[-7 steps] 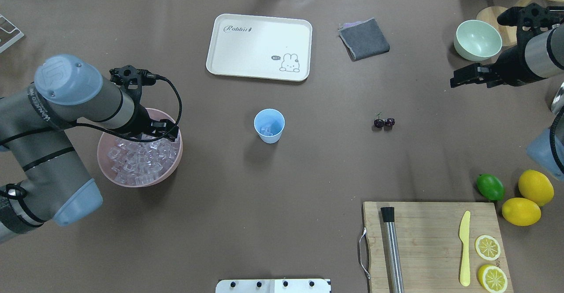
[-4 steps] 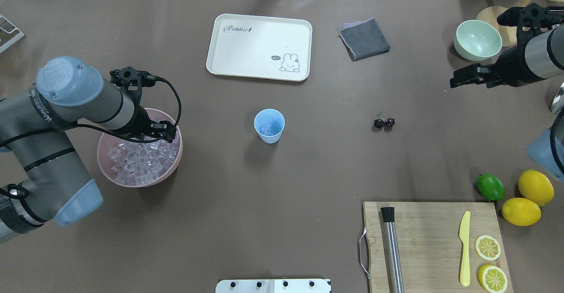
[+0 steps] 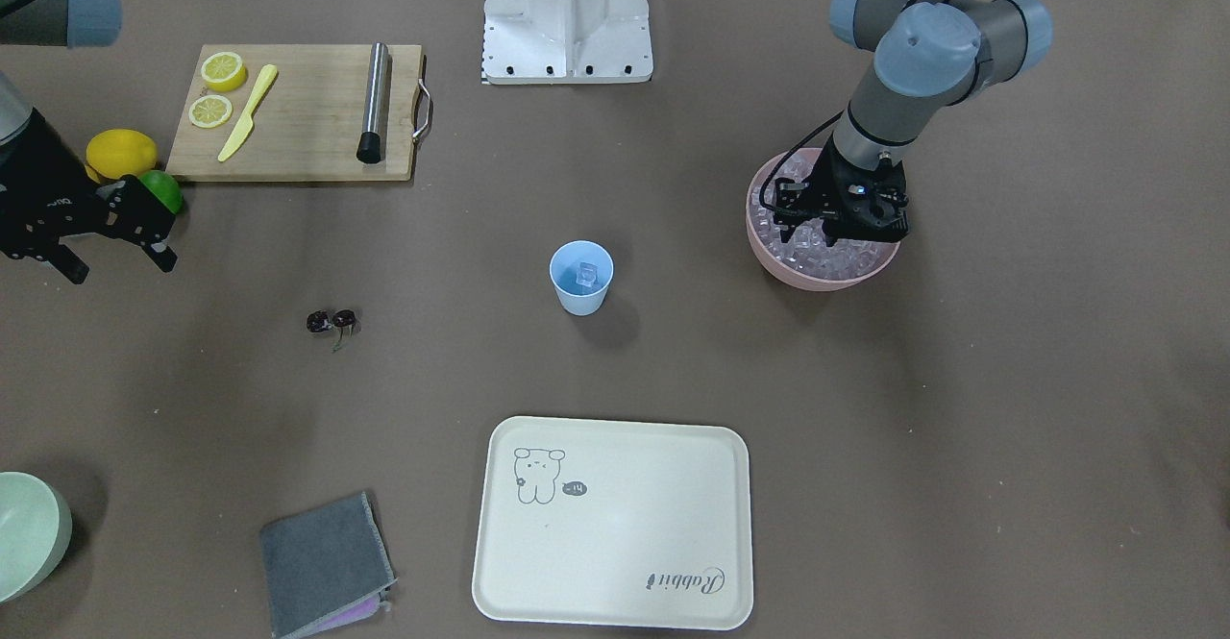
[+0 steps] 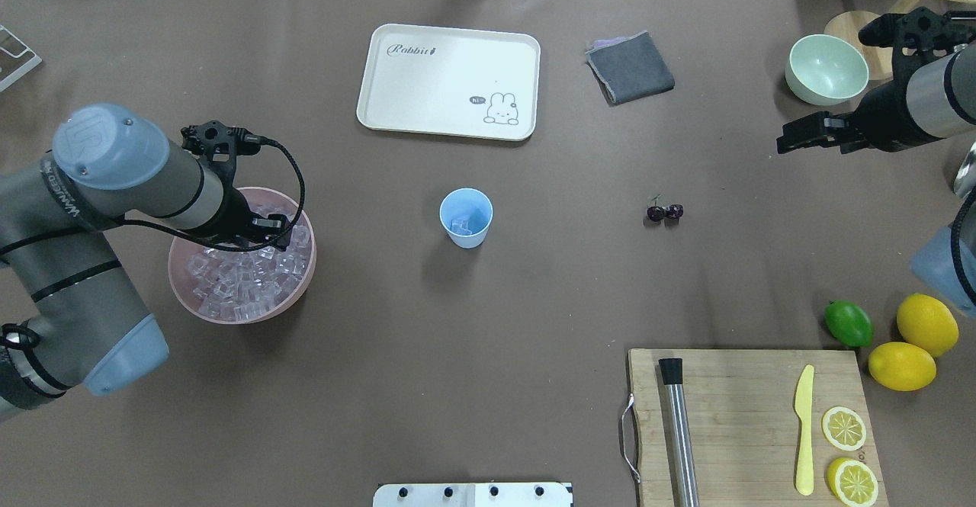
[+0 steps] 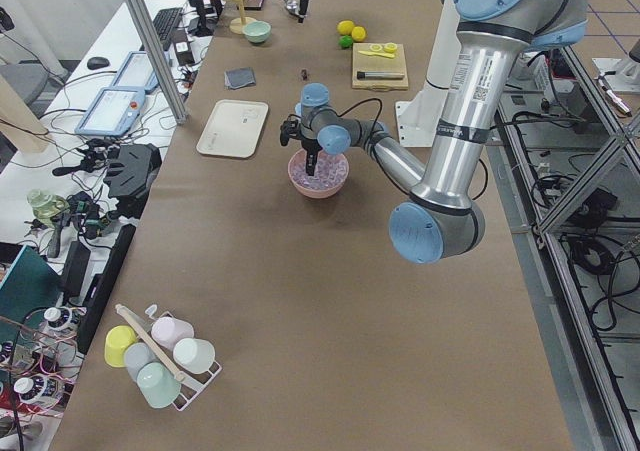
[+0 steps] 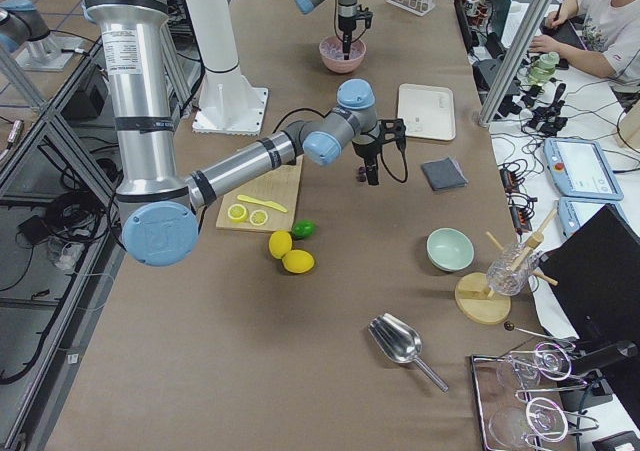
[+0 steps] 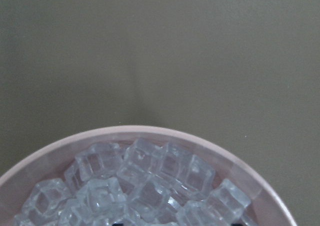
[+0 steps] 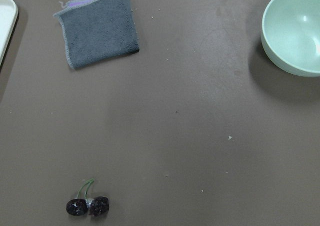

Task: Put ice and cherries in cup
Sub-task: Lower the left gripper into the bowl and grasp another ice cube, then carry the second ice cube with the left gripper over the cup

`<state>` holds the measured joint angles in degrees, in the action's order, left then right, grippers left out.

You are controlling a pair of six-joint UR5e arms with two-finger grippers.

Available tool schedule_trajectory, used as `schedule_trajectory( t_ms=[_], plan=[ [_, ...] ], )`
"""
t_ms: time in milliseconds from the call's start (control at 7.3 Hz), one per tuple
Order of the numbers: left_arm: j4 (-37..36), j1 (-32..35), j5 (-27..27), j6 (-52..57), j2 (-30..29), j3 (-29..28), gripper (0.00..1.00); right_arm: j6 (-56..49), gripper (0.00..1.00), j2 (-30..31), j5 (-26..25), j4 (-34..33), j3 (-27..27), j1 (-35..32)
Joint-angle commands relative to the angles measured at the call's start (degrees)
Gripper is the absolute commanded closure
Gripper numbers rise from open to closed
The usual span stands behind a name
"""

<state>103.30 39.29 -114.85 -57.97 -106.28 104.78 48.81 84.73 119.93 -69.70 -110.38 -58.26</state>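
I'm holding the left tool pointing straight down, dipping into ice beneath it; it is spread; whether it is closing, I cannot tell.

Counted: one cup mid-table, more on the rack, two cherries in one joined pair, and ice too heaped to number in the pink bowl under the left gripper. There are two bowls in all, the other a green bowl near the right gripper. One tray, one cloth, one cutting board, one knife, one steel rod, two lemon halves, two whole lemons, one lime.
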Motion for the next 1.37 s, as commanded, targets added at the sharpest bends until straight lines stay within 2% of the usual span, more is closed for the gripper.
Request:
schedule_trajectory(
  t_ms=[0, 274, 411, 548, 685, 822, 959, 1096, 1234],
  plan=[
    [0.05, 0.0, 0.15, -0.13, 0.02, 0.08, 0.72, 0.32, 0.01, -0.18, -0.75, 0.0, -0.01, 0.69],
    [-0.03, 0.0, 0.06, -0.22, 0.02, 0.51, 0.86, 0.32, 0.01, -0.18, -0.84, 0.0, -0.01, 0.78],
    [-0.56, 0.35, -0.29, 0.04, 0.1, 2.69, 1.0, 0.24, 0.01, -0.18, -1.1, 0.0, -0.1, 0.87],
    [-4.65, 2.79, -2.12, 0.39, -0.94, 4.54, 1.0, 0.24, 0.01, -0.27, -1.01, 0.0, -0.27, 0.87],
    [-8.26, 4.38, -3.36, 0.4, -4.17, 5.52, 1.0, 0.24, 0.01, -0.27, -1.1, -0.09, -0.36, 0.87],
    [-9.51, 4.04, -3.11, -0.04, -11.68, 2.74, 1.0, 0.32, 0.01, -0.27, -1.01, -0.09, -0.45, 1.21],
    [-9.35, 2.65, -3.02, -0.65, -20.11, -2.94, 1.0, 0.41, 0.01, -0.62, -1.19, -0.09, -0.45, 2.35],
    [-9.0, -0.93, -0.67, -4.83, -25.24, -6.74, 1.0, 0.41, 0.01, -1.14, -1.19, -0.09, -0.36, 2.62],
    [-8.82, -2.88, 2.23, -5.4, -27.99, -9.22, 1.0, 0.33, 0.01, -1.15, -1.1, -0.09, -0.19, 2.62]
  ],
)
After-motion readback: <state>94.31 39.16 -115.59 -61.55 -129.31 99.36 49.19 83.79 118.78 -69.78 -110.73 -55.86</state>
